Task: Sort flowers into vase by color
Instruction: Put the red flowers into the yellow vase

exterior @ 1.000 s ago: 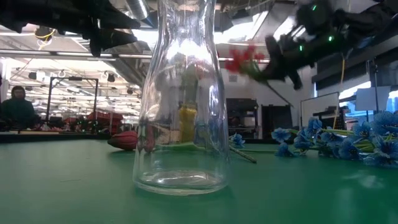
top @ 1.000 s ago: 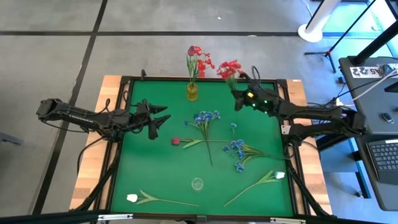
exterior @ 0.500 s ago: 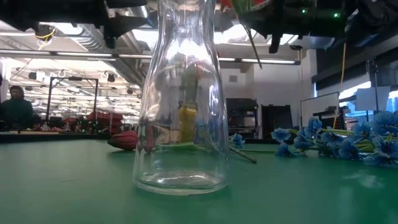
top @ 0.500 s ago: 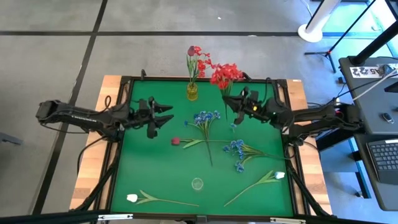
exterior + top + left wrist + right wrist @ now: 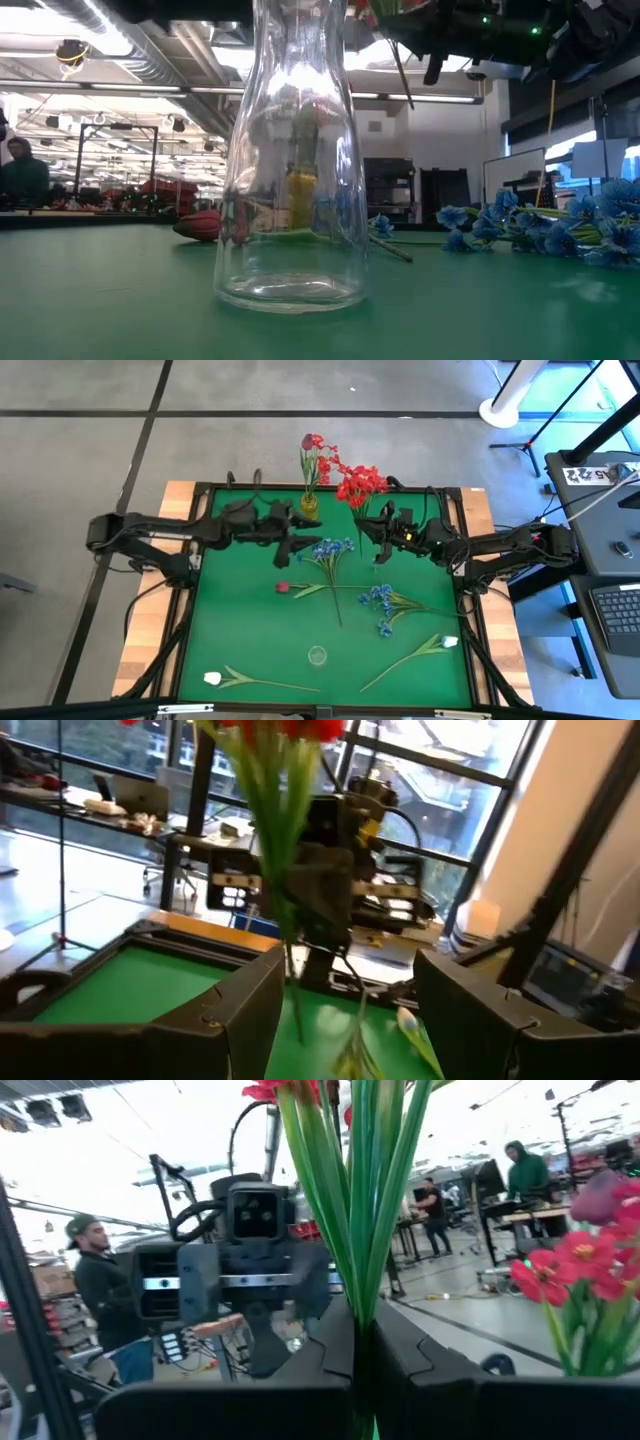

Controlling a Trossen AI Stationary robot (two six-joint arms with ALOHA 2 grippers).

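Overhead, right tool [image 5: 372,530] clamped on red spray [image 5: 360,482], no legible writing.

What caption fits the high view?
Right gripper holds a red spray upright as the open left gripper nears its stem.

Red spray [image 5: 362,482], blue sprays [image 5: 378,600], 2 white tulips [image 5: 450,642], green mat [image 5: 250,630], yellow vase [image 5: 309,508].

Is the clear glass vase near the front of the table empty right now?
Empty. In the low view the clear vase stands upright holding only air; from above, its round mouth shows no stems inside.
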